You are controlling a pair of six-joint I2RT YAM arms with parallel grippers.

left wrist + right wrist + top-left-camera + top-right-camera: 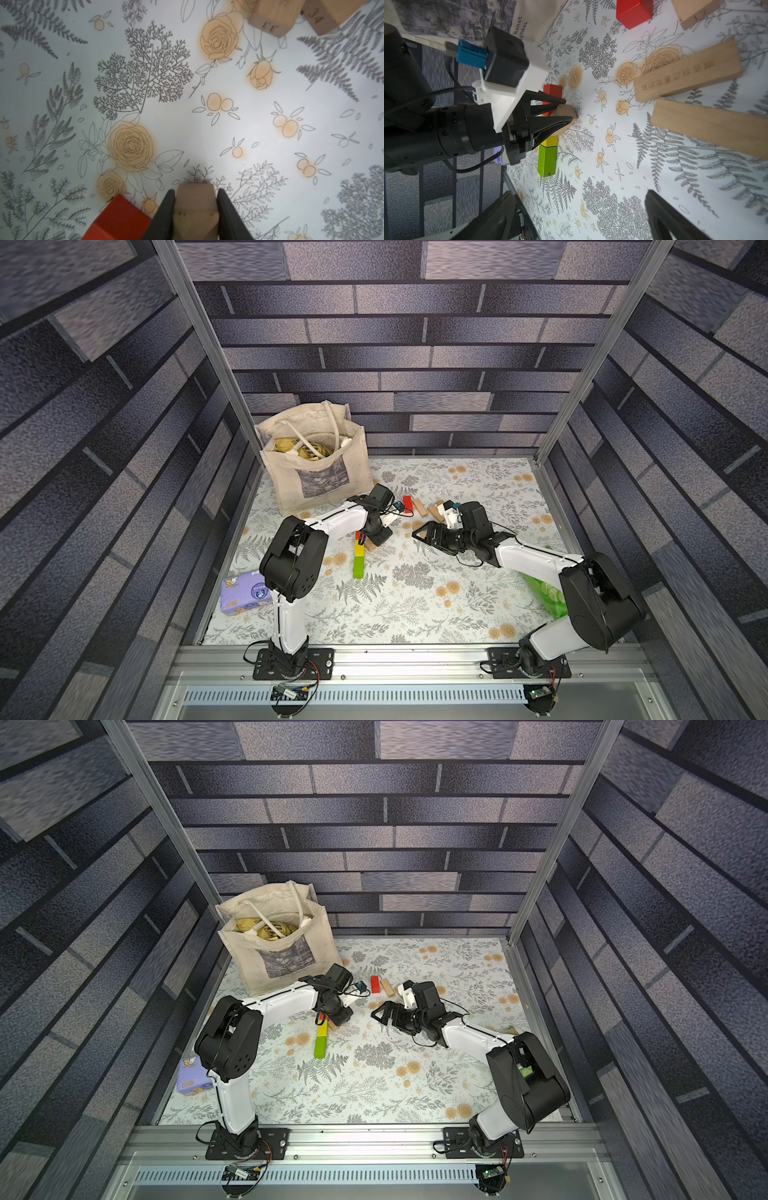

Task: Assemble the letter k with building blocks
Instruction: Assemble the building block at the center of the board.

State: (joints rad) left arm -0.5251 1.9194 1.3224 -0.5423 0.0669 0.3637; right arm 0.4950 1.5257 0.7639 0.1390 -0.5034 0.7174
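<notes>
You are on the first slanted arm of the K. The upright is already laid: a red block (pixel 358 536), a yellow block (pixel 359 549) and a green block (pixel 358 568) are lying end to end on the bench (pixel 415 614). Their shared long axis is running straight away from the robot, red end farthest.

Your left hand (pixel 196 190) is clenching a plain wooden block (pixel 566 115) across its narrow sides, just beside the upright on the robot's right. In the right wrist view its long axis is slanting, one end close to the yellow block and the other pointing out and away toward the red end. I judge that a fair angle for the upper arm. I cannot tell whether the block is already resting on the bench or whether it is touching the yellow block.

Your right hand (pixel 578 193) is hanging released and empty, near the spare plain blocks (pixel 436 510) and the second red block (pixel 407 504).

The next move is asking you to seat the inner end against the middle of the upright, keep the slant, and let go without nudging the coloured blocks. After that, a second spare block is needed for the lower arm.
</notes>
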